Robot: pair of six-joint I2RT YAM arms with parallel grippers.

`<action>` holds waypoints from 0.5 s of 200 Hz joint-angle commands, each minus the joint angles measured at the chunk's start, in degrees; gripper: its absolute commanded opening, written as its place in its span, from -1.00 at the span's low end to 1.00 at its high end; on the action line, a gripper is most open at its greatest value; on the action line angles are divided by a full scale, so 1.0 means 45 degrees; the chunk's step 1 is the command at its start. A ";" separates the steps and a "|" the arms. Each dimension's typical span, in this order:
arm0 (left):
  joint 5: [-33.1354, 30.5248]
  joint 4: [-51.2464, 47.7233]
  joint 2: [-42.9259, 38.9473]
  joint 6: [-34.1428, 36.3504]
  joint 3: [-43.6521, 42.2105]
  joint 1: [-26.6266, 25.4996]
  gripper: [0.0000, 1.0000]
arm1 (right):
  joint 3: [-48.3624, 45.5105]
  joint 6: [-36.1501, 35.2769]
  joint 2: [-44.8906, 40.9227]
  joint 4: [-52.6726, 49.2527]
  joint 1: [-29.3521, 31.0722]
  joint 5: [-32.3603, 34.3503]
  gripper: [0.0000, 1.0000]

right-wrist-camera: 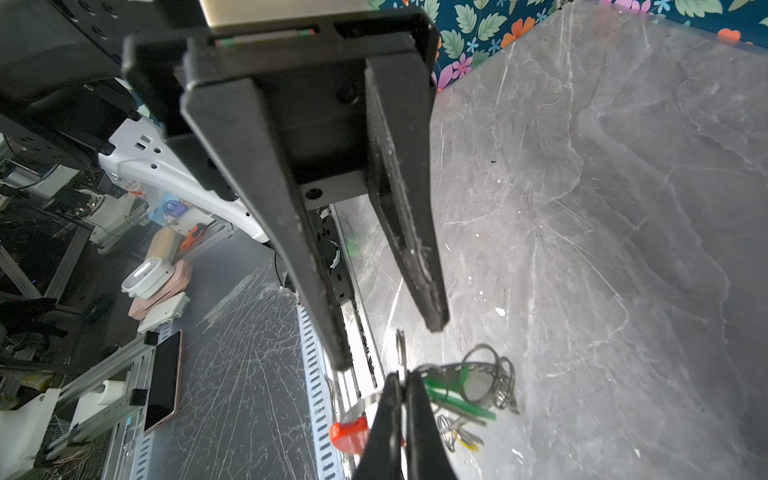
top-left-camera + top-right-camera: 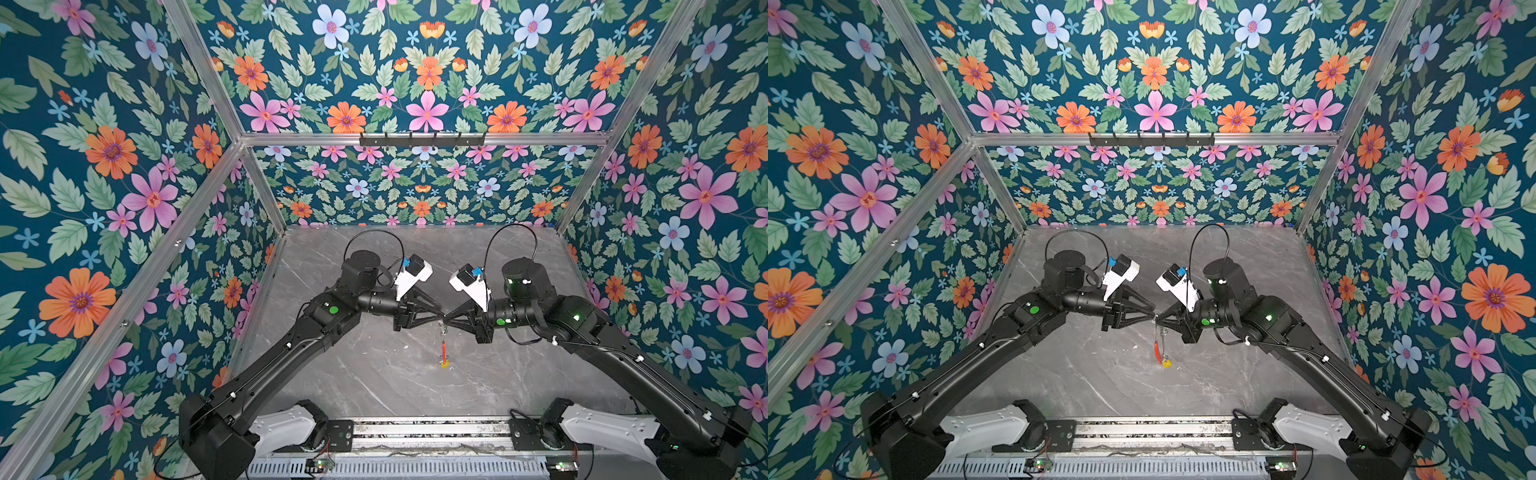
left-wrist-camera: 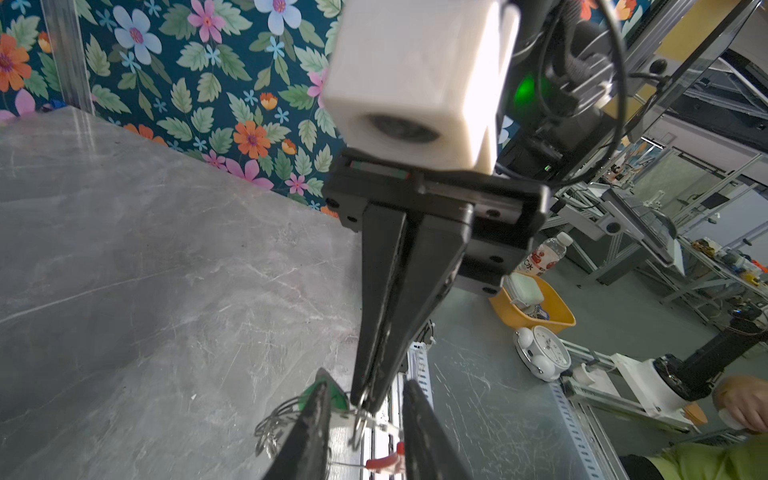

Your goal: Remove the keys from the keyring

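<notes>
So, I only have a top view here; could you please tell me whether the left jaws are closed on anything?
Observer: No. In the right wrist view the left gripper has its jaws apart, one on each side of the keyring wire, not clamping it.
Operator: Thank you. What is holding it up, then?
Observer: The right gripper, shut on that wire right by the left tips.
Operator: I can make out only a yellow key at the bottom; is there another?
Observer: Yes, a green key hangs close beside the right jaws, among small silver rings.
</notes>
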 commanded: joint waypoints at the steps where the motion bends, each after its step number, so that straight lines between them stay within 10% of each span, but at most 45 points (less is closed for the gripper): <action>1: 0.0288 -0.0637 0.0066 0.0574 0.0100 -0.0043 -0.36 | 0.0142 -0.0201 0.0066 -0.0145 0.0062 0.0211 -1.00; 100: 0.0285 -0.0562 0.0263 0.0716 0.0171 -0.0200 -0.62 | 0.0389 -0.0250 0.0374 -0.0079 0.0232 0.0327 -1.00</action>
